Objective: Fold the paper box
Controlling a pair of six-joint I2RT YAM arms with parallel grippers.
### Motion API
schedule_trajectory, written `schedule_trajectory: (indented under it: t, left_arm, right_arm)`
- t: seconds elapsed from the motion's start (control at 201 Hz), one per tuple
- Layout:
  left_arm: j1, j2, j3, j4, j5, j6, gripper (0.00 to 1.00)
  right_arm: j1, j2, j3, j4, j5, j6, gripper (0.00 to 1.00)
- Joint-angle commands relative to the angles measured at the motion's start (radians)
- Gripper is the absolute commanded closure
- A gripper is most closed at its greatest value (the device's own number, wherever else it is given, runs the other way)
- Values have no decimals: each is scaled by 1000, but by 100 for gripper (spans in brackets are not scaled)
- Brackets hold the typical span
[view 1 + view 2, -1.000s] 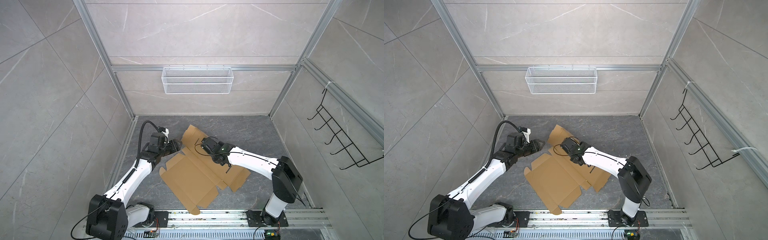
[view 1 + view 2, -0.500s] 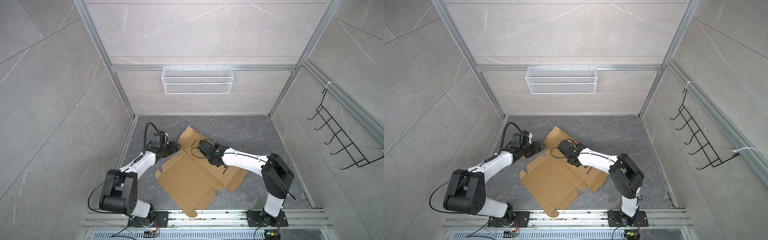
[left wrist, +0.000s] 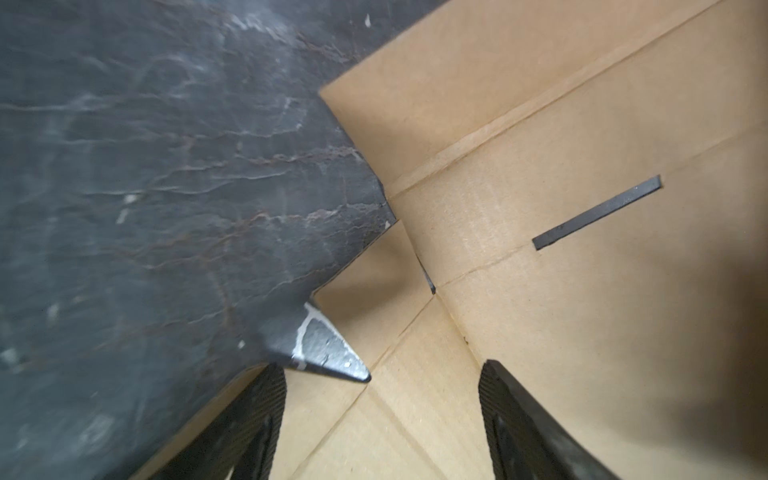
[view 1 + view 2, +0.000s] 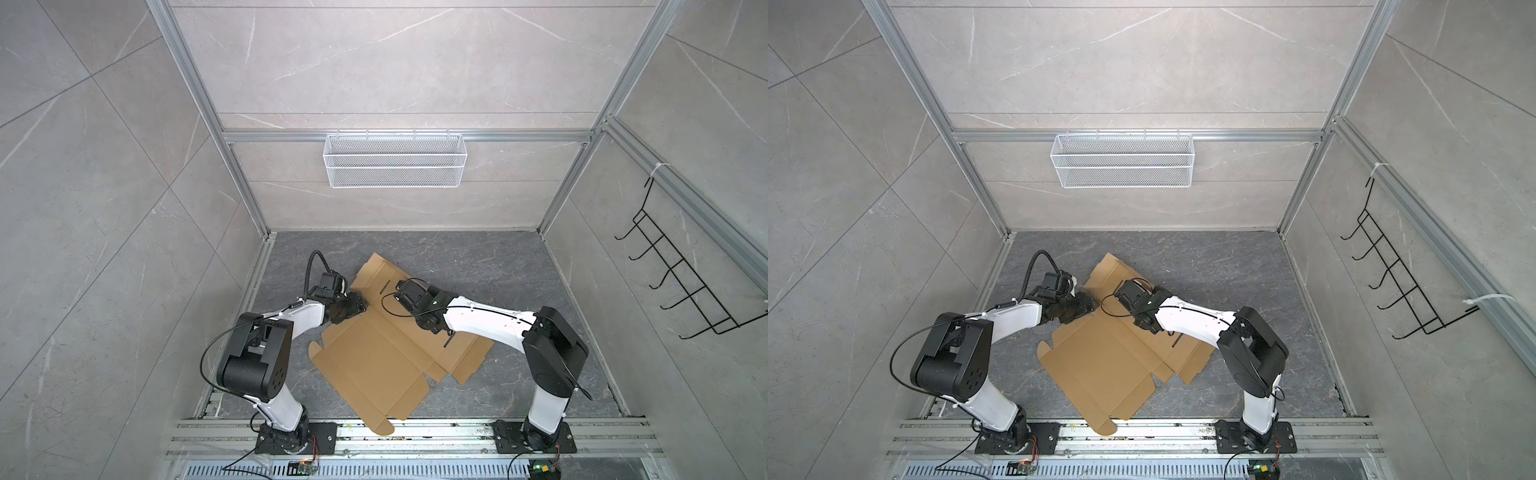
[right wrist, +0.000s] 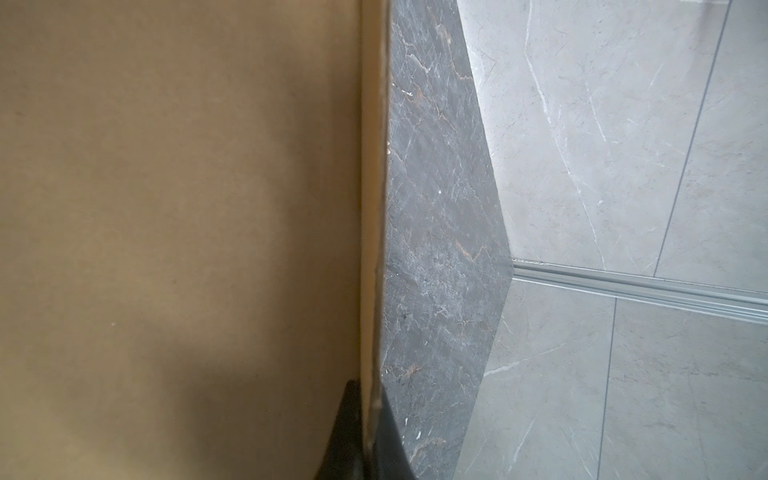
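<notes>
1. The paper box [image 4: 374,361] lies mostly flat, centre of the floor [image 4: 478,257].
2. Right gripper [image 5: 370,419] clamps the far flap [image 4: 376,272] by its edge, seemingly to raise it.
3. Left gripper [image 3: 380,370] hangs wide open, empty, above the left corner, probably lining up a grip.

I'm standing in a robotics lab cell: aluminium framing [image 4: 291,136] is holding grey marble-look wall panels [image 4: 395,62] around a dark stone-look floor [image 4: 478,266], the left arm [image 4: 266,357] and right arm [image 4: 552,353] are standing bolted to a metal rail [image 4: 436,434] along its front edge, and a white wire basket [image 4: 394,166] is hanging from the back beam.
</notes>
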Motion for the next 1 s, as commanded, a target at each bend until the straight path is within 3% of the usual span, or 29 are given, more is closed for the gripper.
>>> schedule_trajectory:
  t: [0.0, 0.284, 0.806, 0.99]
  left_arm:
    - [-1, 29, 22, 55, -8, 27, 24]
    - [-1, 105, 41, 109, 44, 16, 26]
    - [-70, -80, -24, 100, 53, -7, 31]
    - [-87, -67, -35, 117, 48, -1, 31]
  right_arm:
    - [6, -8, -14, 12, -14, 1, 100]
    - [6, 0, -8, 14, -16, 2, 100]
    - [3, 1, 4, 12, -8, 4, 100]
    - [2, 4, 6, 15, -10, 6, 100]
